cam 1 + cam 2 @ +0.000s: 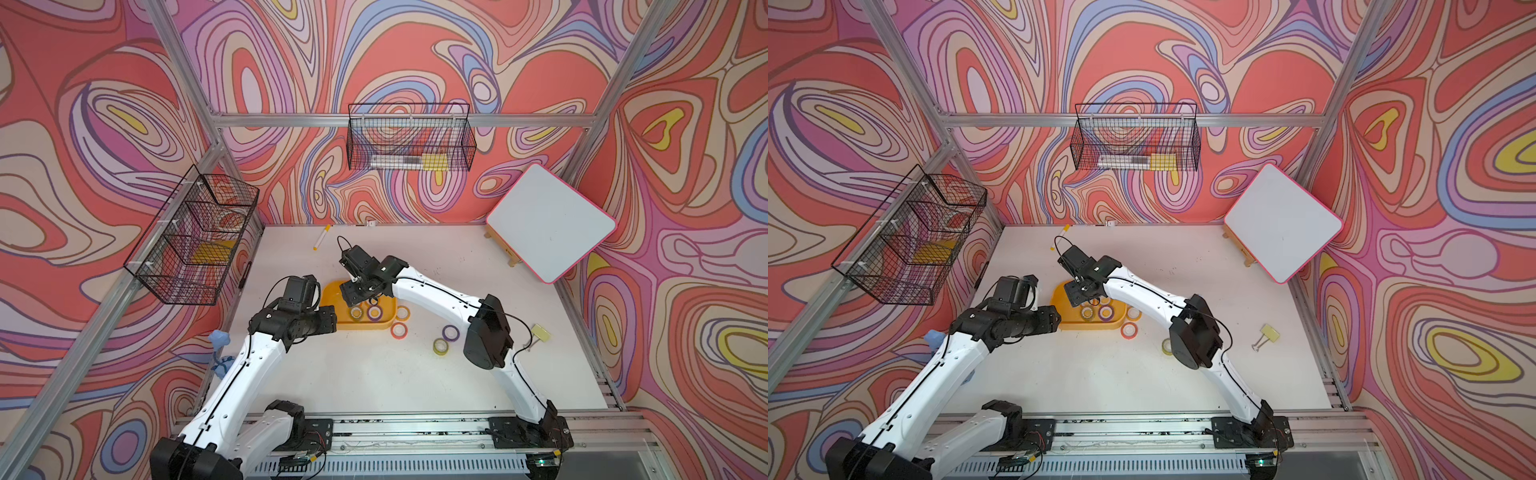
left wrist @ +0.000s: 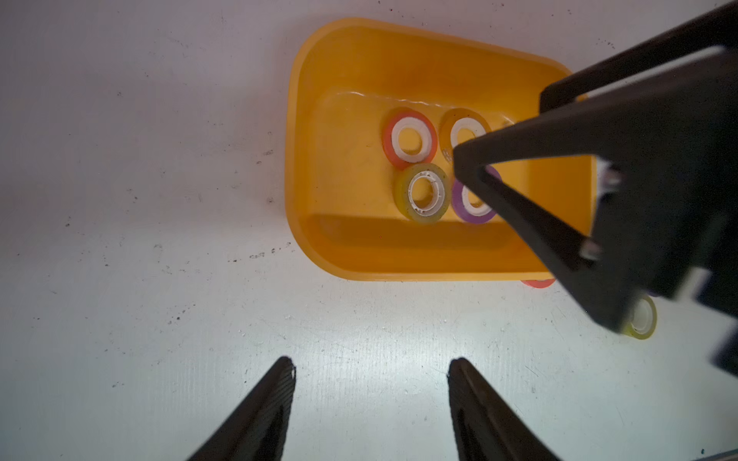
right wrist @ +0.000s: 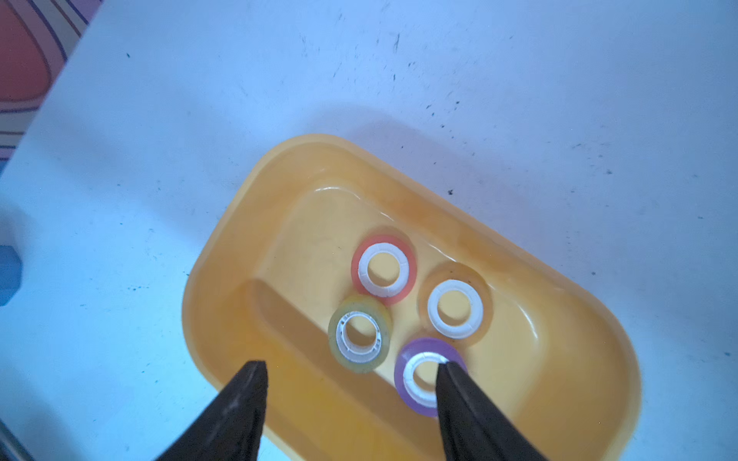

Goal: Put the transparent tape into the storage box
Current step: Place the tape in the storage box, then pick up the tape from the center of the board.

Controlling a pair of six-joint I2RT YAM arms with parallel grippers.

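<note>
The storage box [image 1: 365,325] [image 1: 1088,325], a shallow yellow-orange tray, sits left of the table's middle. Four transparent tape rolls lie flat in it: red [image 3: 383,269], amber [image 3: 455,307], olive [image 3: 359,333] and purple [image 3: 419,379]. My right gripper [image 3: 351,365] [image 1: 360,300] hangs open over the tray, holding nothing, one fingertip just over the purple roll's core. My left gripper [image 2: 371,363] stands open over bare table beside the tray. More rolls lie on the table right of the tray: pale [image 1: 402,311], red-orange [image 1: 399,330], purple [image 1: 451,332] and olive-yellow [image 1: 440,346].
A yellow binder clip [image 1: 540,332] lies at the right, a marker [image 1: 322,237] near the back edge, a blue object [image 1: 218,340] at the left edge. A tilted whiteboard [image 1: 550,222] stands back right. Wire baskets [image 1: 195,237] [image 1: 409,139] hang on the walls.
</note>
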